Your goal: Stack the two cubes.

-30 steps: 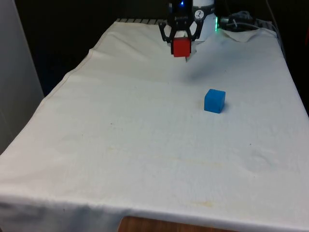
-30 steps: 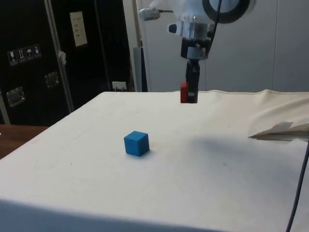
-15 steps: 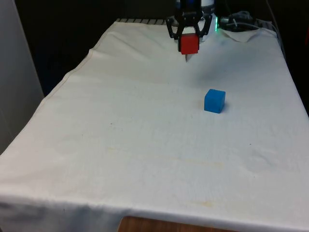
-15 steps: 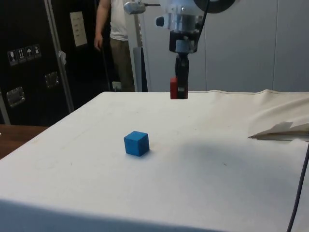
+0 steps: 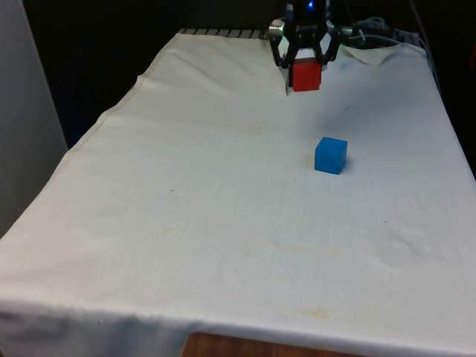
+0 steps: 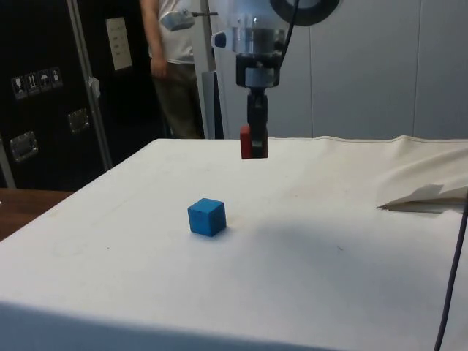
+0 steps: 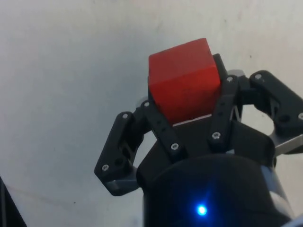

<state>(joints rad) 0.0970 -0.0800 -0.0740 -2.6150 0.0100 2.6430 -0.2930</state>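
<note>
The hand (image 5: 306, 73) is closed tight around the red cube (image 5: 306, 76) and holds it up in the air above the far part of the tabletop (image 5: 223, 223). The blue cube (image 5: 330, 155) sits on the white cloth, nearer the camera and well apart. A person (image 6: 172, 66) stands behind the tabletop.

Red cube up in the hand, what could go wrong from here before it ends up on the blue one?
1. The hand holds the red cube in the air, away from the blue cube; released off-centre, it could topple off.
2. In the wrist view the red cube looks turned between the fingers, so its edges may not line up.
</note>
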